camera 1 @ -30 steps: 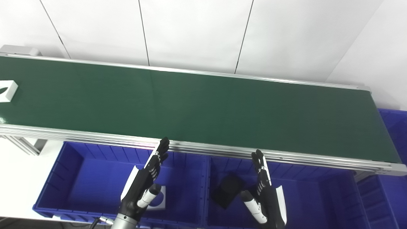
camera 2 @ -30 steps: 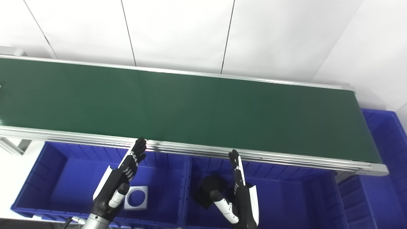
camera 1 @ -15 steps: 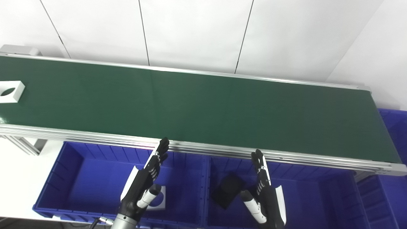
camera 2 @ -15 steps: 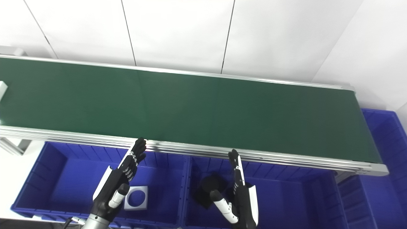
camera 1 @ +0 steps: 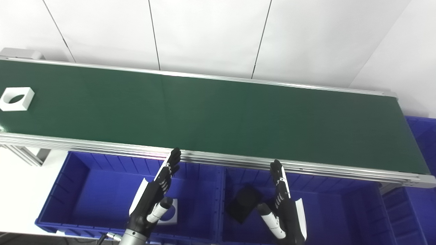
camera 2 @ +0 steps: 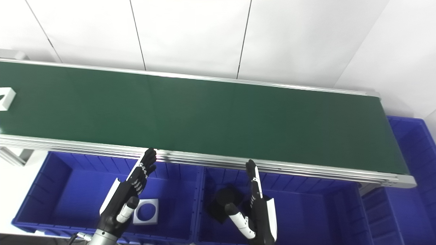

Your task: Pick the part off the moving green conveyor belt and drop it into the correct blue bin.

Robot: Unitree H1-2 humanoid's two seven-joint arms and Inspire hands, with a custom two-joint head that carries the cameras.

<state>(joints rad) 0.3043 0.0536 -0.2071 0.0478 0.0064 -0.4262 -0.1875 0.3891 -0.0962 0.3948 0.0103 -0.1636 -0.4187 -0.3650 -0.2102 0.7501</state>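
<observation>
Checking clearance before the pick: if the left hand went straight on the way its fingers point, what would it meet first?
Probably the conveyor's near aluminium rail: the left hand points up at it, though depth is unclear.

The white part (camera 2: 6,98) on the belt was cut by the right eye view's left edge. The left hand (camera 1: 151,199) hid part of the white piece (camera 1: 170,211) in the bin.

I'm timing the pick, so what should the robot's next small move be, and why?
Probably wait, readying the left hand. The white part sits at the belt's far left end, apart from both open hands, and the left hand hangs above the bin holding a similar white part.
</observation>
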